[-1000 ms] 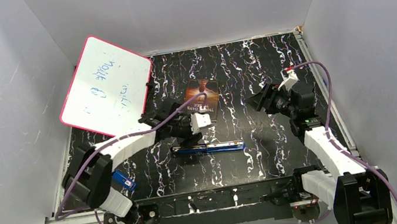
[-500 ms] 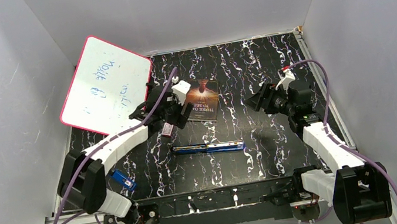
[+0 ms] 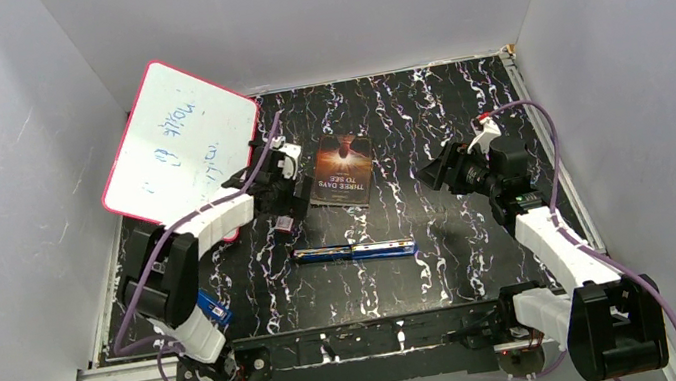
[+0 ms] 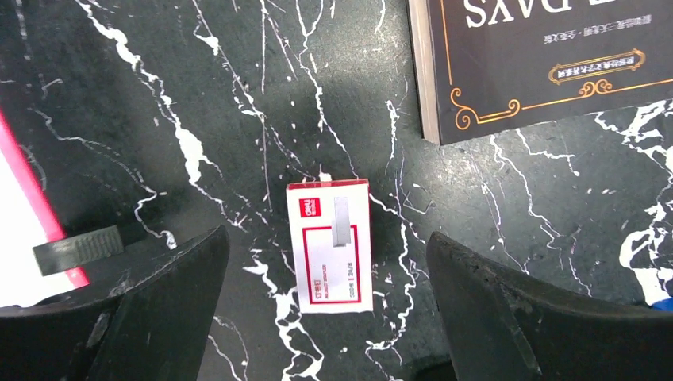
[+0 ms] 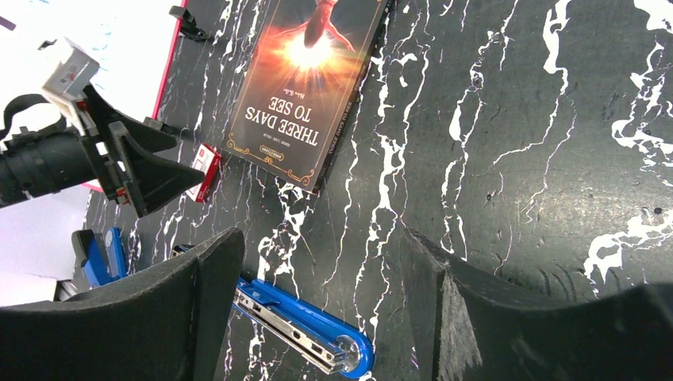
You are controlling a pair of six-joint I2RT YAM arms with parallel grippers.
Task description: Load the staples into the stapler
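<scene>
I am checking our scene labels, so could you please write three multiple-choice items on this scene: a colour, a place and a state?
1. The stapler is: A red; B blue; C yellow.
2. The red-and-white box lies: A on the stapler; B propped against the stapler; C flat on the table under the left gripper.
3. The left gripper is: A open and empty; B shut on the box; C shut on the stapler.
Answers: 1 B, its body shows blue; 2 C, the left wrist view shows it flat between the fingers; 3 A, both stand wide apart, touching nothing.
</scene>
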